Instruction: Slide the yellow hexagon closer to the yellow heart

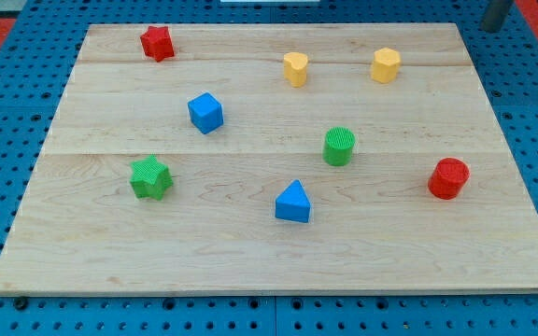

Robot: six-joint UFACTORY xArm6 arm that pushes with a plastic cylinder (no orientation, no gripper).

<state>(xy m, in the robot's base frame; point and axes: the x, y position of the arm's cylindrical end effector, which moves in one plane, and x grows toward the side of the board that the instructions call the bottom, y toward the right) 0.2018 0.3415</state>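
The yellow hexagon (386,65) stands near the board's top edge, right of centre. The yellow heart (295,69) stands to its left in the same row, with a gap of roughly two and a half block widths between them. My rod shows at the view's top right corner, and my tip (495,28) is just past the board's top right corner. It lies up and to the right of the hexagon and touches no block.
A red star (157,43) is at top left, with a blue cube (205,112), green star (150,177), blue triangle (293,203), green cylinder (339,147) and red cylinder (448,178) lower down. The wooden board (269,271) lies on a blue pegboard.
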